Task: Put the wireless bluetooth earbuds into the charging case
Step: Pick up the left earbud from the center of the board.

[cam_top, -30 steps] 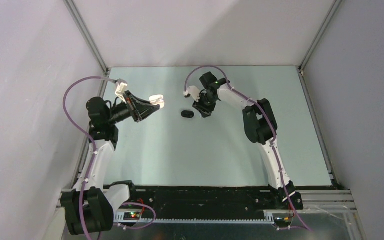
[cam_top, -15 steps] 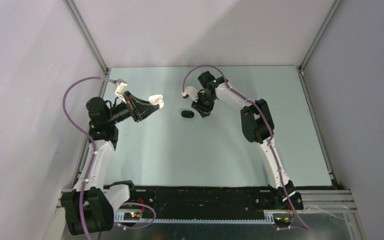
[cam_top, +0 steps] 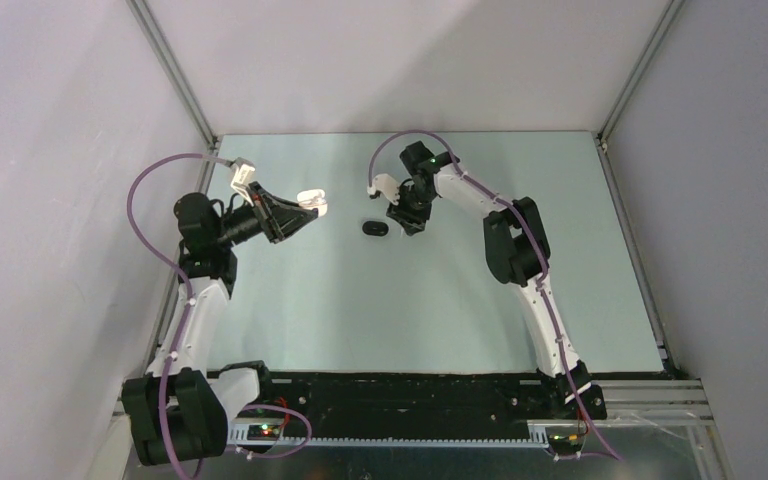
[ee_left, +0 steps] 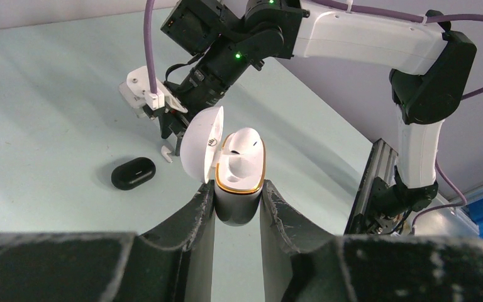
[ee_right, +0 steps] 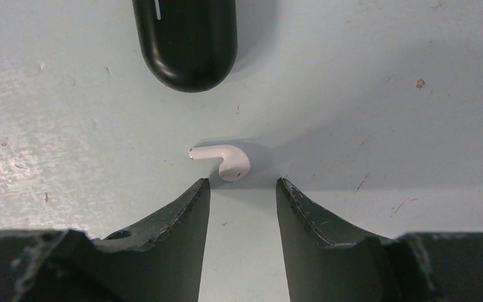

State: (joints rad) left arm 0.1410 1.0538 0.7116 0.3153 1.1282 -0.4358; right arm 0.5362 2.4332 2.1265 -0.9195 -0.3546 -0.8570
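Observation:
My left gripper (ee_left: 238, 189) is shut on the white charging case (ee_left: 239, 176) and holds it above the table at the left (cam_top: 312, 204). The case's lid (ee_left: 200, 151) is flipped open. A white rounded earbud (ee_left: 246, 142) sits in the case's gold-rimmed opening. The other white earbud (ee_right: 223, 160) lies on the table just ahead of my right gripper (ee_right: 242, 184). That gripper is open, low over the table, with the earbud beyond its fingertips and not between them. The earbud also shows in the left wrist view (ee_left: 165, 153).
A black oval pebble-like object (ee_right: 185, 38) lies on the table just beyond the earbud, left of my right gripper (cam_top: 407, 222) in the top view (cam_top: 375, 228). The grey enclosure walls stand at the back and sides.
The right wrist shifted slightly left and back again beside the black object. The left arm with the case has not moved.

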